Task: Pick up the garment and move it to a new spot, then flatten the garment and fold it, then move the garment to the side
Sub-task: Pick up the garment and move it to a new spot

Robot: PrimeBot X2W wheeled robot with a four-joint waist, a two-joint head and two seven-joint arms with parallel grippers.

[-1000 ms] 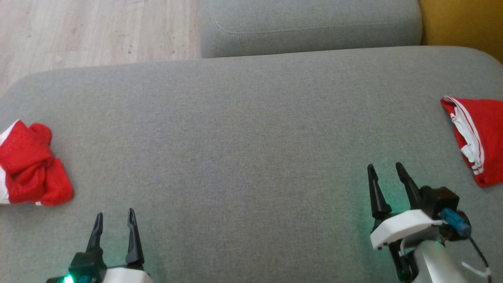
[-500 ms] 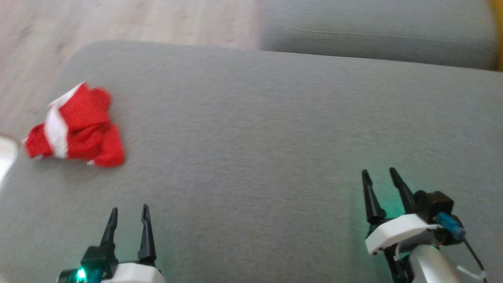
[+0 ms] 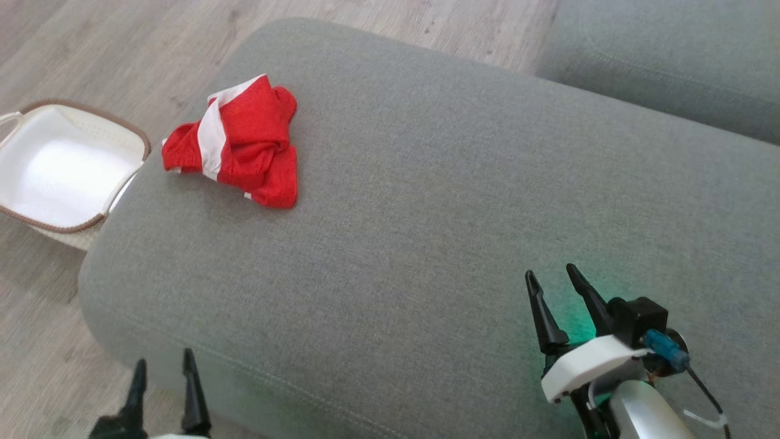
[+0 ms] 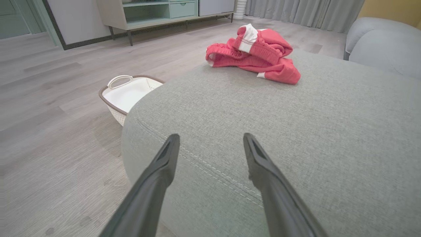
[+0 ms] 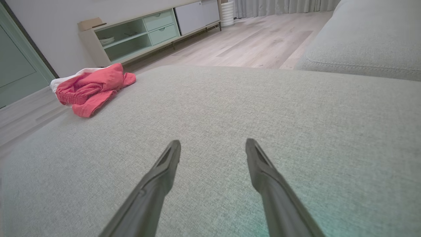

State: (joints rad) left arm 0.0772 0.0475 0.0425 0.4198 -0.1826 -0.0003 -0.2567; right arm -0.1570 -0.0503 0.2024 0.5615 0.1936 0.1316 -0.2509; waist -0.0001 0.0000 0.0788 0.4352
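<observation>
**Seat cushion.** A large grey fabric seat cushion [image 3: 439,219] occupies the centre and right of the head view. Its rounded corner points toward the lower left of the frame.

**Floor.** Pale wood-look floor [image 3: 122,42] runs along the upper left and down the left edge.

**Second cushion.** A second grey cushion [image 3: 670,61] sits in the upper right corner, apart from the first across a narrow gap.

**Sideboard.** In the right wrist view, a low cabinet [image 5: 148,31] with pale green drawers stands against the wall at upper centre.

**Basket.** A white basket [image 3: 55,171] with a brown rim stands on the floor at the left edge, just beside the cushion's side.

**Garment.** The red garment [image 3: 244,143] with a white stripe lies crumpled on the cushion in the upper left of the frame, near the edge closest to the basket. Neither gripper touches it.

**Right gripper.** The right gripper [image 3: 552,274] is at the lower right, above bare cushion fabric. Fingers are spread apart and nothing is between them.

**Left gripper.** The left gripper [image 3: 163,364] is at the lower left, over the cushion's near corner seam. Fingers are spread and hold nothing.
</observation>
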